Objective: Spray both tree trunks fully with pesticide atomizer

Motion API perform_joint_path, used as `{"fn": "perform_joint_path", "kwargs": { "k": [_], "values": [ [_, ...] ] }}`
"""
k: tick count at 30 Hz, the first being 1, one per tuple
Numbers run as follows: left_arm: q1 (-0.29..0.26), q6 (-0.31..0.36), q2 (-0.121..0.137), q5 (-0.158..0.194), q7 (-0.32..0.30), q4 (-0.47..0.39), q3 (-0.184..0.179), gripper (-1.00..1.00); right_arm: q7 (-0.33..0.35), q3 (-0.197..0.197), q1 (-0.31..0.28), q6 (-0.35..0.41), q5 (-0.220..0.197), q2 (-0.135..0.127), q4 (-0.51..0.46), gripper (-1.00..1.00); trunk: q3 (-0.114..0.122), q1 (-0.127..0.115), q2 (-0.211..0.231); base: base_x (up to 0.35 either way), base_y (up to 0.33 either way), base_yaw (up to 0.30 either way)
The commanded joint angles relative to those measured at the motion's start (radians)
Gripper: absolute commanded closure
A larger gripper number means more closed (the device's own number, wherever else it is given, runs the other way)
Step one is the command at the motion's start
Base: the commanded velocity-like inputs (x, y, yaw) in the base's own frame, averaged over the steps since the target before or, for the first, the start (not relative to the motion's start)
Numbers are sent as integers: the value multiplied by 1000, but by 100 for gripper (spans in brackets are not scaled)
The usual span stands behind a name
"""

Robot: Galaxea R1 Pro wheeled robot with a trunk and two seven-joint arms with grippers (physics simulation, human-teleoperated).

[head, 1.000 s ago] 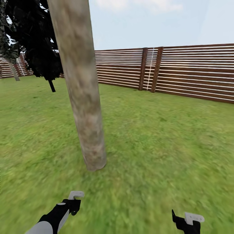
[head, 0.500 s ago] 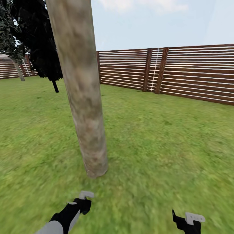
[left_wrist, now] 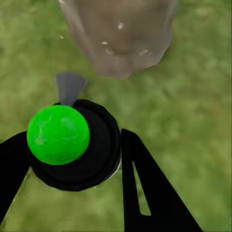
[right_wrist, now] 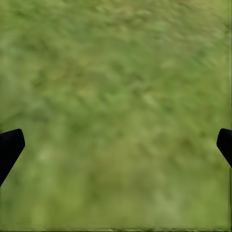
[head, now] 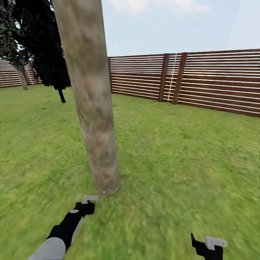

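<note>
Over the last second our left arm (head: pixel 68 225) has pushed forward and up, so the left gripper (head: pixel 87 203) now sits just short of the foot of the trunk (head: pixel 94 119). The camera also swung a little early on, so the fence (head: pixel 216 81) shifted in view without moving itself.

In the left wrist view the gripper (left_wrist: pixel 72 159) is clamped around the atomizer (left_wrist: pixel 72 145), a black body with a green cap (left_wrist: pixel 58 134), its grey nozzle (left_wrist: pixel 68 87) aimed at the trunk base (left_wrist: pixel 118 34). A few pale specks show on the bark there. We judge that we are closing range to spray the lowest part of this tree; most of the trunk above looks bare, so coverage is far from done.

The right gripper (head: pixel 209 247) hangs low over grass (right_wrist: pixel 116 116), fingers spread wide, holding nothing.

The floor (head: pixel 180 162) is flat lawn, with a second tree (head: pixel 43 47) farther back on the left.
</note>
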Motion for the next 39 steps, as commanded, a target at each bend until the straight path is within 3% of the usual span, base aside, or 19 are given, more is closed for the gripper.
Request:
{"fn": "perform_joint_path", "kwargs": {
  "k": [1, 3, 5, 9, 11, 13, 14, 16, 21, 23, 29, 31, 34, 37, 39],
  "values": [
    [-1, 10, 3, -9, -8, -18, 9, 100, -2, -7, -1, -3, 10, 0, 1, -100, -1, -1, 0, -235, 0, 0],
    [-5, 50, 10, -7, -8, -64, 9, 100, -2, -7, -1, -3, 10, 0, 1, -100, -1, -1, 0, -91, 0, 0],
    [-5, 101, -7, -5, -8, -107, -2, 100, -2, -7, -1, -3, 10, 0, 1, -100, -1, -1, 0, -18, 0, 0],
    [-8, 116, -34, -1, -7, -127, -98, 100, -2, -7, -1, -3, 10, 0, 1, -100, -1, -1, 0, -2, 0, 0],
    [-7, 117, -26, 8, -15, -149, -101, 100, -2, -7, -1, -3, 10, 0, 1, -100, -1, -1, 0, 0, 0, 0],
    [-5, 118, -2, 28, -47, -165, -92, 100, -2, -7, -1, -3, 11, 0, 1, -100, -1, -1, 0, 0, 0, 0],
    [-4, 119, 33, 43, -80, -173, -85, 100, -2, -7, -1, -3, 12, 0, 2, -100, -1, -1, 0, 0, 0, 0],
    [-1, 119, 48, 49, -94, -177, -83, 100, -2, -7, -1, -3, 12, 0, 2, -100, -1, -1, 0, 0, 0, 0],
    [-3, 130, 31, 50, -101, -225, -89, 100, -2, -7, -1, -3, 12, 1, 3, -100, -1, -1, 0, -153, 0, 0],
    [-6, 191, 20, 48, -102, -273, -92, 100, -2, -6, -1, -3, 13, 3, 3, -100, -1, -1, 0, -35, 0, 0],
    [3, 344, 42, 46, -177, -493, -94, 100, -2, -6, -1, -3, 14, 3, 3, -100, -1, -1, 0, -2, 0, 0],
    [6, 363, 32, 44, -180, -541, -135, 100, -2, -6, -1, -3, 14, 3, 3, -100, -1, -1, 0, 0, 0, 0],
    [7, 435, 23, 50, -180, -583, -244, 100, -2, -6, -1, -3, 14, 3, 3, -100, -1, -1, 0, 0, 0, 0],
    [7, 455, 31, 61, -180, -630, -238, 100, -1, -6, -1, -3, 14, 3, 3, -100, -1, -1, 0, 0, 0, 0],
    [8, 459, 36, 73, -181, -641, -159, 100, -1, -6, -1, -3, 14, 3, 3, -100, -1, -1, 0, 0, 0, 0]
  ]
}}
